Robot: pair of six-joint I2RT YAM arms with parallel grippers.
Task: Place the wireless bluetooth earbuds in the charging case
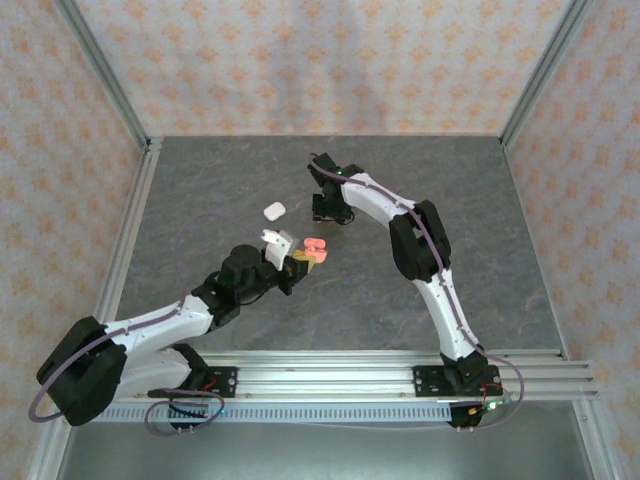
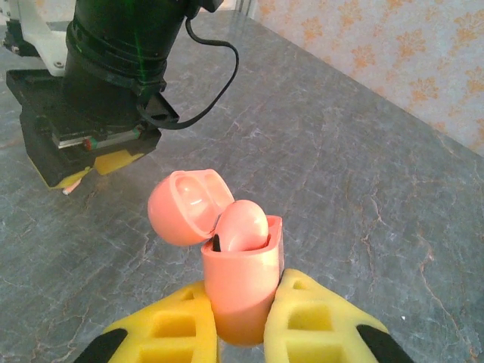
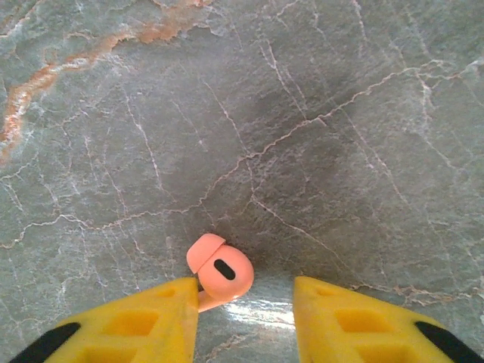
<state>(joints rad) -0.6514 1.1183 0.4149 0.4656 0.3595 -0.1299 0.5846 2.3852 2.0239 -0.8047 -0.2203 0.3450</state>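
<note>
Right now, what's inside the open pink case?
One pink earbud sits in the pink case, its top showing. Its stem and any second slot are hidden by the case wall.

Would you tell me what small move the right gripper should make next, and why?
Probably close the right gripper on the coral earbud. It lies on the table between the open fingers, touching one of them, not yet pinched. The left gripper holds the pink case, lid open, with a second earbud seated inside.
</note>
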